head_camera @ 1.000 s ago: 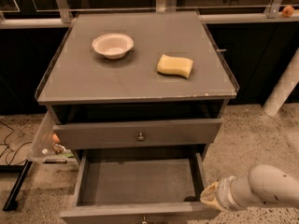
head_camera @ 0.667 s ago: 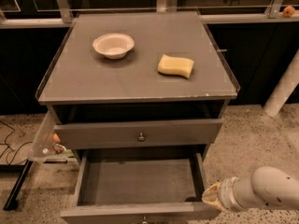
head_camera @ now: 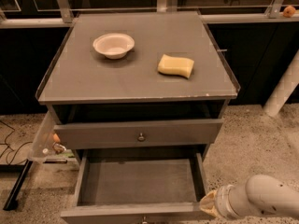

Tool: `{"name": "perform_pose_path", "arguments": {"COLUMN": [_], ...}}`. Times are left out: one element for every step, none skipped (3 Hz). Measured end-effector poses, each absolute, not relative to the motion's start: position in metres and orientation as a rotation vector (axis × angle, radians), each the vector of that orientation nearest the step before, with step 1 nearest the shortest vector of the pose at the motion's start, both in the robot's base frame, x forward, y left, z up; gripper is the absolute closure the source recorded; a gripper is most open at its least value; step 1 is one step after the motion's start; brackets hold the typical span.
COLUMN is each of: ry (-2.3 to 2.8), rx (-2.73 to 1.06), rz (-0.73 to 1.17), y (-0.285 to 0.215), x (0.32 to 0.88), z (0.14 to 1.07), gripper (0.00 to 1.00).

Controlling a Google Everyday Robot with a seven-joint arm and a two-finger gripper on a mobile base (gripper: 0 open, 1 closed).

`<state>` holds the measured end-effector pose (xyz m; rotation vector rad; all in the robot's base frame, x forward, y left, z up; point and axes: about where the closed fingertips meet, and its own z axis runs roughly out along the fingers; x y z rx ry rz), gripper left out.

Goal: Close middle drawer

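The middle drawer (head_camera: 140, 183) stands pulled far out of the grey cabinet toward the camera. It is a shallow, wide box with nothing showing inside. Its flat front board runs left to right along the bottom edge of the view. That is its long axis; its sliding direction runs from the front board straight back into the cabinet.

The gripper (head_camera: 209, 205) sits at the drawer's front right corner, touching or just beside the end of the front board; I cannot tell which. It is shut, but I cannot tell whether it has hold of anything. The pale, rounded arm (head_camera: 268, 199) comes in low from the right of the drawer.

So the drawer lies to the left of the gripper and beyond it. I judge the push must go against the front board, straight back, not sideways. Pushing at one corner only might skew the drawer in its runners.

Directly above the drawer is the upper drawer (head_camera: 103, 135) with a small round knob (head_camera: 141, 136). Higher up, on the cabinet top (head_camera: 84, 85), a white bowl (head_camera: 113, 45) sits above the drawer's left part and a yellow sponge (head_camera: 175, 65) above its right part.
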<state>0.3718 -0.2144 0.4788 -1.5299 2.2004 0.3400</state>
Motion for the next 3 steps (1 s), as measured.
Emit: {"name": "perform_pose_path", "arguments": {"ry": [2.207, 2.183, 2.158], "rx": [-1.553, -1.589, -1.618], "rz": [0.364, 0.383, 0.403], "y": [-0.204, -0.188, -0.176], "x": [0.357, 0.347, 0.340], "z": [0.459, 0.446, 0.437], "gripper": [1.00, 1.00, 1.00]}}
